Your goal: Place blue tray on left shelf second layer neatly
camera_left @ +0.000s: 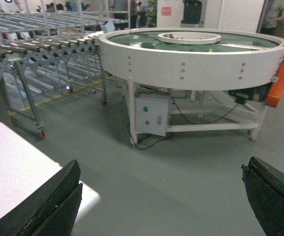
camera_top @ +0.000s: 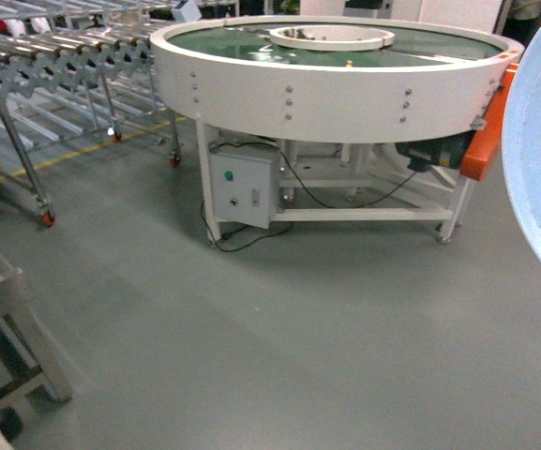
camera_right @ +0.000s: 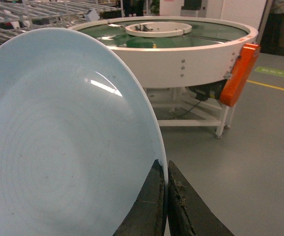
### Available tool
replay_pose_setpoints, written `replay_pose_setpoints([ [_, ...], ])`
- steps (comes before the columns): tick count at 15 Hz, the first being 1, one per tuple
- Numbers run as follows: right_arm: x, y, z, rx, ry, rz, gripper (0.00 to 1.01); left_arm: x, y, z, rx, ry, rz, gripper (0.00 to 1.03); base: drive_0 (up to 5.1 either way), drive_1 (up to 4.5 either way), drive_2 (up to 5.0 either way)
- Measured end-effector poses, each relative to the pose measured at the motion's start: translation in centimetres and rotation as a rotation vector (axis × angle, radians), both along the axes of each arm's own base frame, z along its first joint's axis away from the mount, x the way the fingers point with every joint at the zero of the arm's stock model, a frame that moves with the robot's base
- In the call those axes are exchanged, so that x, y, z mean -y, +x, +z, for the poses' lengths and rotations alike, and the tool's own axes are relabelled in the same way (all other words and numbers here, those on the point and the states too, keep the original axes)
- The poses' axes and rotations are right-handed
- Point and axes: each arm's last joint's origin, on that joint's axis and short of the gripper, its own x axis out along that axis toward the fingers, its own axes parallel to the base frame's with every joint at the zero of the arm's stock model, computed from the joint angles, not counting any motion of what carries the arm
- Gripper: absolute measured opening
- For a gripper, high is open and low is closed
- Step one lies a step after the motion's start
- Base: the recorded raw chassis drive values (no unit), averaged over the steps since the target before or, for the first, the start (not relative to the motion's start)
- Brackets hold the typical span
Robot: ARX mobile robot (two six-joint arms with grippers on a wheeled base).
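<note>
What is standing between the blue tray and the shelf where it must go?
Cannot say: the right gripper holds the blue tray by its rim, but no view clearly shows the shelf. Ahead stand the round white machine and bare floor.

open grey floor (camera_top: 279,347) lay ahead of me; the white round-topped machine (camera_top: 336,84) blocked the far side, a steel roller conveyor (camera_top: 54,56) the left.
</note>
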Motion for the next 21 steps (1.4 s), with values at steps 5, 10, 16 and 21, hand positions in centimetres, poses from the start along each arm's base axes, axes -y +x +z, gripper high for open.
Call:
replay_pose_setpoints([
  [5,0.02,0.00,0.01,0.001,0.000,-0.007,0.02,0.01,0.00,-0.01,-0.002,0.000,-0.003,0.98,-0.4,-1.88,-1.9],
  [10,-0.01,0.00,0.08,0.008,-0.001,0.002,0.02,0.00,0.00,-0.01,-0.002,0.000,0.003,0.98,0.9,-1.81,-4.3],
  [16,0.00,0.00,0.01,0.001,0.000,0.000,0.02,0.00,0.00,-0.02,-0.003,0.000,0.002,0.98,1.8,-0.58,-6.6],
  [21,0.00,0.06,-0.05,-0.003,0.000,0.000,0.02,0.00,0.00,-0.02,-0.003,0.000,0.000,0.98,-0.1,-1.00,-3.4],
])
